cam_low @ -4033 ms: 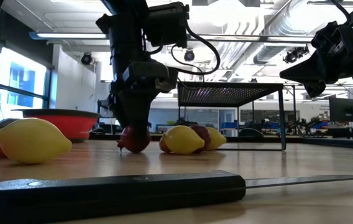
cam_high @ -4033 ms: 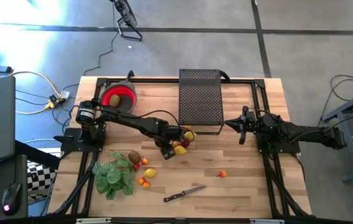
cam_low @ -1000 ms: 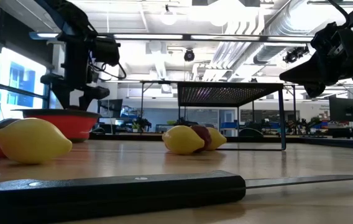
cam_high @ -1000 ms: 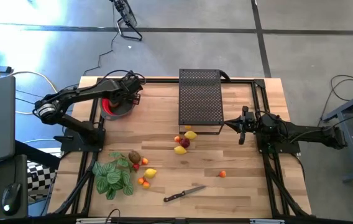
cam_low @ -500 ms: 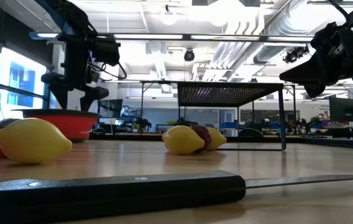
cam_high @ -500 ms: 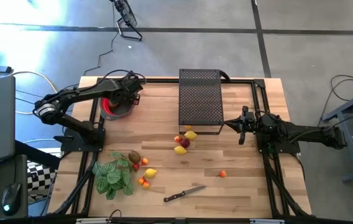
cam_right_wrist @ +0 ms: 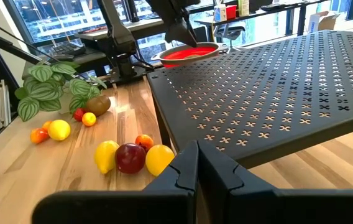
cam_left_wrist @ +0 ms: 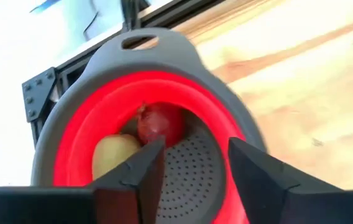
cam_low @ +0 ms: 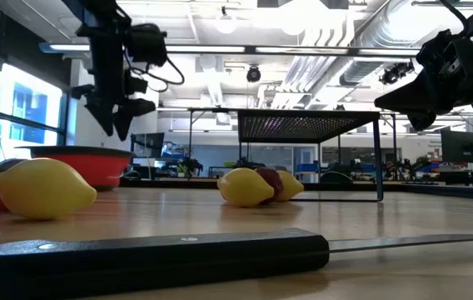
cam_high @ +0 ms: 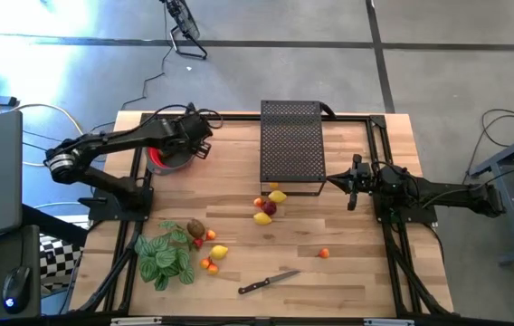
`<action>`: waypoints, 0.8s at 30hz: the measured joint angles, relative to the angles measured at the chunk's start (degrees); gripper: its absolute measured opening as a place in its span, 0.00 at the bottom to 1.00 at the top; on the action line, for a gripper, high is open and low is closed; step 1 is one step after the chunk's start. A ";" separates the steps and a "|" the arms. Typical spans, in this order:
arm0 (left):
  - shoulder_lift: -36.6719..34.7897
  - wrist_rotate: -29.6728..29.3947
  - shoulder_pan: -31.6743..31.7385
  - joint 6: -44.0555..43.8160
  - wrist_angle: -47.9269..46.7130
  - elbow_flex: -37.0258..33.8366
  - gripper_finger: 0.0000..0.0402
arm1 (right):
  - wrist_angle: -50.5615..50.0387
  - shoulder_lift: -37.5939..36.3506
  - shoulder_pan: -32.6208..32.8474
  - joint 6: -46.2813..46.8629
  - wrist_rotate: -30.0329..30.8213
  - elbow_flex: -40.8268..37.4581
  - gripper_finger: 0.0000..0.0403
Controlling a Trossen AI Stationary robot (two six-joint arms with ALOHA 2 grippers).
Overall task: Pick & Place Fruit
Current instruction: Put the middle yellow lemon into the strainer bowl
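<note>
Left wrist view only: apple [cam_left_wrist: 161, 122] inside bowl [cam_left_wrist: 89, 106]

Left gripper [cam_low: 121, 127] hangs raised, fingers apart; right gripper [cam_right_wrist: 196, 163] fingers pressed together.

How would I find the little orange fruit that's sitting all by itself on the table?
Start at the black mesh rack at the back of the wooden table, then look toward the front, past the knife's blade end. The tiny orange fruit lies alone on bare wood there, while every other fruit sits in a cluster.
</note>
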 joint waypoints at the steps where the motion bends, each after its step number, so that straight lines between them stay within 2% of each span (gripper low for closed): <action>1: -0.75 -0.02 -0.78 -0.01 0.03 0.00 0.39 | 0.00 -0.01 -0.01 0.00 0.00 -0.02 0.00; 9: -7.28 1.14 -7.98 -0.19 0.12 0.00 0.30 | 0.00 0.00 -0.01 0.02 0.00 -0.01 0.00; 14: -9.92 4.69 -12.56 0.10 0.15 0.00 0.30 | 0.00 0.00 0.00 0.02 0.00 -0.01 0.00; 24: -10.42 5.73 -23.27 1.67 2.56 0.00 0.30 | 0.00 -0.01 0.00 0.02 0.00 -0.01 0.00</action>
